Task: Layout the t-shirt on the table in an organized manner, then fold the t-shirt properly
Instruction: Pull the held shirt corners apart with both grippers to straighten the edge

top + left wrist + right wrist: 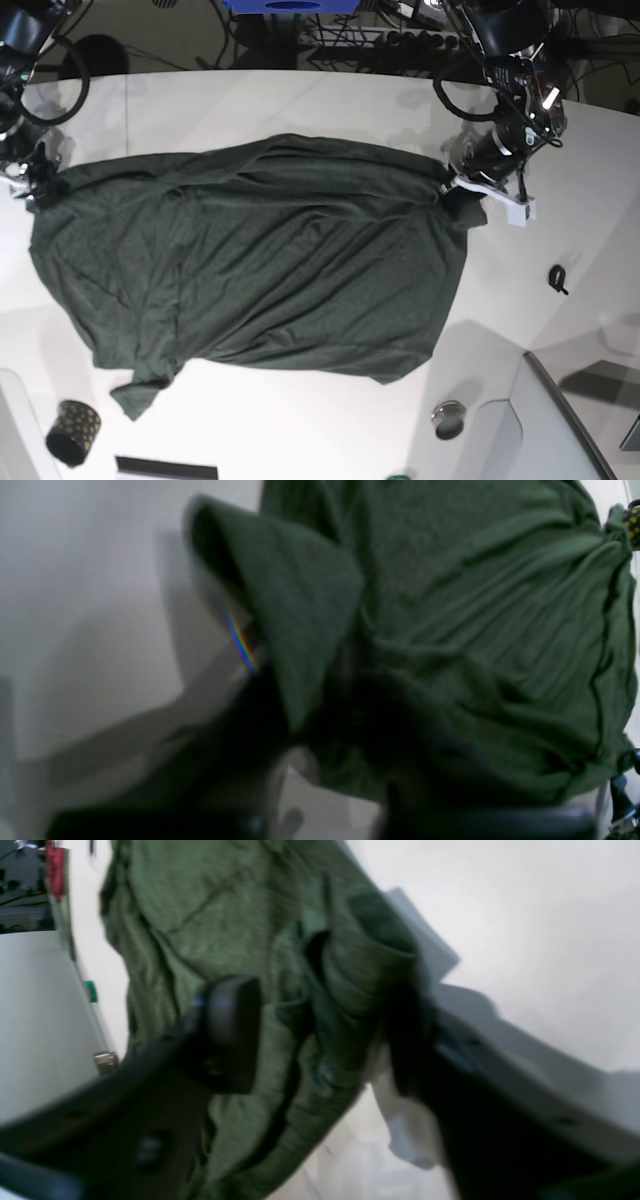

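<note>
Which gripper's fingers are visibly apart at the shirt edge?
The right gripper: its wrist view shows two black fingers apart with t-shirt fabric between them. The left gripper is lost in dark blur against bunched cloth.

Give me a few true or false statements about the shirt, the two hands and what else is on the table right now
1. The t-shirt lies spread on the table. True.
2. The shirt is red. False: it is dark green.
3. The left hand is at the shirt's edge. True.
4. The right hand has no cloth between its fingers. False: green cloth sits between them.
5. A dotted cup stands on top of the shirt. False: it stands on the table beside it.
</note>
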Tool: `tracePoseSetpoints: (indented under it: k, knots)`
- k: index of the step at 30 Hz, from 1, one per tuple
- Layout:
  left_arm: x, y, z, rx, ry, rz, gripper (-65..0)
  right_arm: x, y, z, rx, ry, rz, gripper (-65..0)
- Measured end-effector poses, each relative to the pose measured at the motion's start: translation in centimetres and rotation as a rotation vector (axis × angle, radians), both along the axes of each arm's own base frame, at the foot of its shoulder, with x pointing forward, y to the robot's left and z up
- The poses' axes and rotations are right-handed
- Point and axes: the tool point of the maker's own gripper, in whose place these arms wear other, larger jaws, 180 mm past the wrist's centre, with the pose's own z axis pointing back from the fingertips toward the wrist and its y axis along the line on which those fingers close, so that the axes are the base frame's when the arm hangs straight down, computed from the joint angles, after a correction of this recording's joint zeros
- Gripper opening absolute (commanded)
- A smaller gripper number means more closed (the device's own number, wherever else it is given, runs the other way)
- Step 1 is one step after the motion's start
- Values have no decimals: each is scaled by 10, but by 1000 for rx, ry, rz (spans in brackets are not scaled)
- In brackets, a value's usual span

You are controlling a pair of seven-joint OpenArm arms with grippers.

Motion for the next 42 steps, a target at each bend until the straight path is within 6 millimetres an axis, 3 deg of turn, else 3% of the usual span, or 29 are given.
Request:
tracePoseSetpoints:
  k: [1, 3, 7, 12, 16, 18, 23, 32, 42]
  knots:
    - [-1, 0, -1, 0, 3, 0, -650, -2, 1, -2, 6, 11, 4, -570]
    - [-2, 2, -1, 0, 8, 0, -650, -5, 2, -5, 11, 32, 7, -648]
    - [-9, 14, 1, 32, 18, -8, -650, -2, -2, 0, -6, 20, 12, -645]
    - [-39, 29, 18, 164, 52, -53, -650, -4, -5, 30, -80, -6, 94, -645]
    - [-39, 33, 38, 210, 0, -70, -650, -5, -1, 42, -76, -5, 143, -645]
    - [-42, 34, 38, 212, 0, -67, -650, -9, -6, 47, -69, -9, 127, -645]
    - [-70, 33, 25, 210, 69, -78, -650, -37, -12, 44, -33, 43, 105, -645]
    - [-86, 34, 39, 259, 59, -107, -650, -72, -13, 36, -34, 110, 105, -645]
    - [-93, 35, 36, 264, 77, -108, -650, -77, -2, 28, -11, 113, 87, -644]
